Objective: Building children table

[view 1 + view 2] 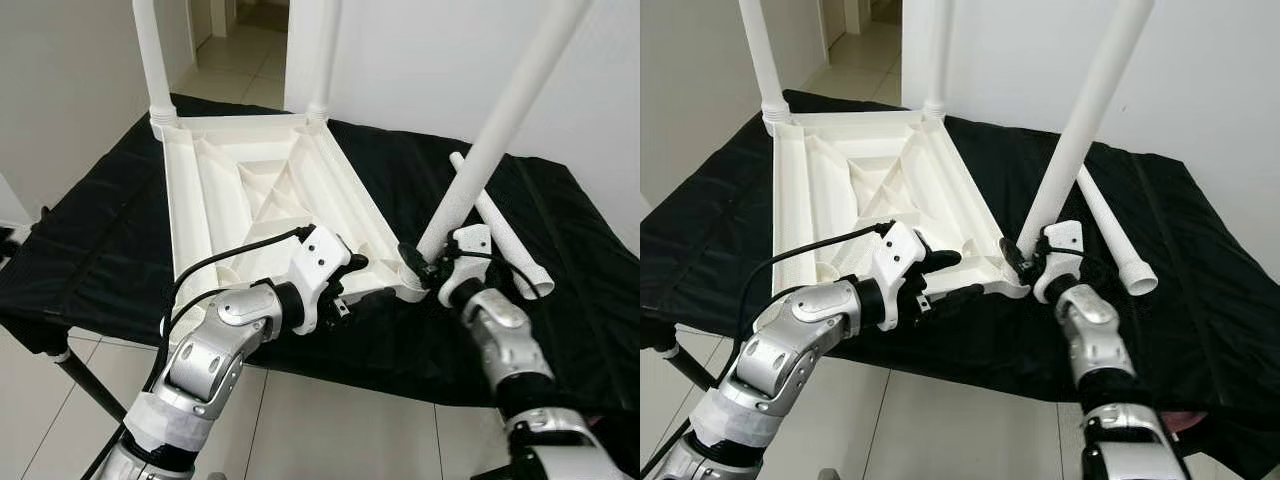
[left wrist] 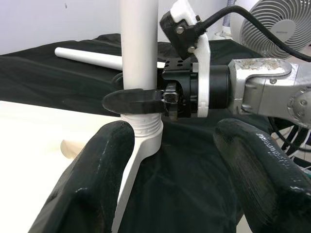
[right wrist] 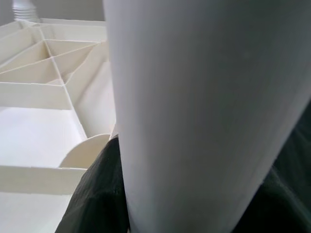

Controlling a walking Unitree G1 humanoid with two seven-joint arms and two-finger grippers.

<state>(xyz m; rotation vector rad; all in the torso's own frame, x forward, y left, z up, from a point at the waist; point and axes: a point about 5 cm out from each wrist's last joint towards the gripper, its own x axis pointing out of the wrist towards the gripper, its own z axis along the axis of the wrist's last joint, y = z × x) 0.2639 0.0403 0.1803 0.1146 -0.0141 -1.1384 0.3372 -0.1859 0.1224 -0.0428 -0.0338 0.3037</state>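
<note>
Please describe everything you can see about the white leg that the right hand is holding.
The leg is a long, round, smooth white tube that looks like plastic. It leans away from the tabletop frame, with its ribbed lower end at the frame's near right corner socket. The right hand is shut on it just above that socket. The black cloth lies underneath. Its top end runs out of view.

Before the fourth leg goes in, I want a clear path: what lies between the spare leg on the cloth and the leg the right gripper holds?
Black cloth and the right gripper's cable between spare leg and held leg, seen in both eye views.
</note>
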